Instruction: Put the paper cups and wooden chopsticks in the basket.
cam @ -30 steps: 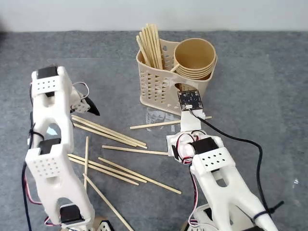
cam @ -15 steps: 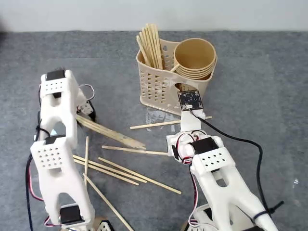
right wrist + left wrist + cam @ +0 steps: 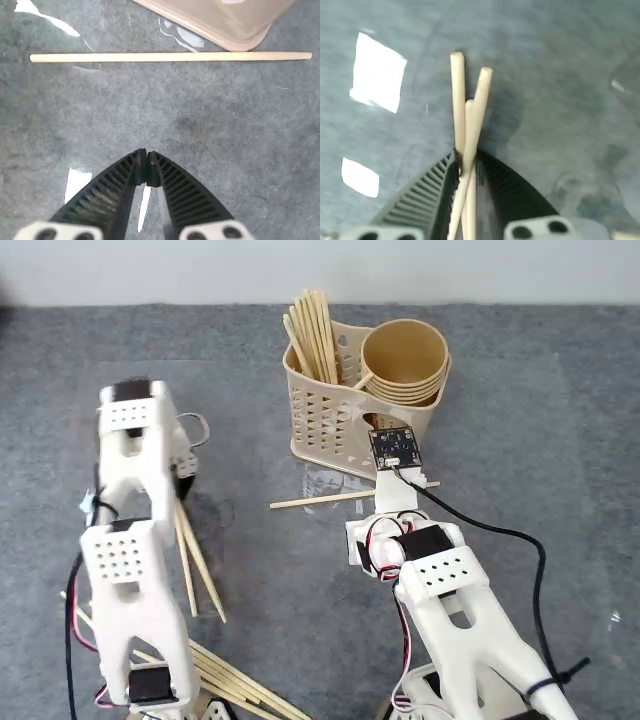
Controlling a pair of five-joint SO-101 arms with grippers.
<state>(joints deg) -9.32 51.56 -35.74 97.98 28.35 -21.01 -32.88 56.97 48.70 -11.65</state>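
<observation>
Left wrist view: left claw (image 3: 466, 156) tight around three wooden chopsticks (image 3: 459, 100); right claw (image 3: 146, 167) tips together, empty.

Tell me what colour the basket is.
The basket is beige, with slotted walls. It shows best in the high view.

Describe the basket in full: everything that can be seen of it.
The basket looks like beige plastic, with slotted walls and a rounded rim. It stands upright on the grey mat at the far middle of the table. A bunch of wooden chopsticks leans in its left part, and a nested stack of paper cups, mouths up, fills its right part. One loose chopstick lies on the mat just before its base. Whether they touch cannot be told.
</observation>
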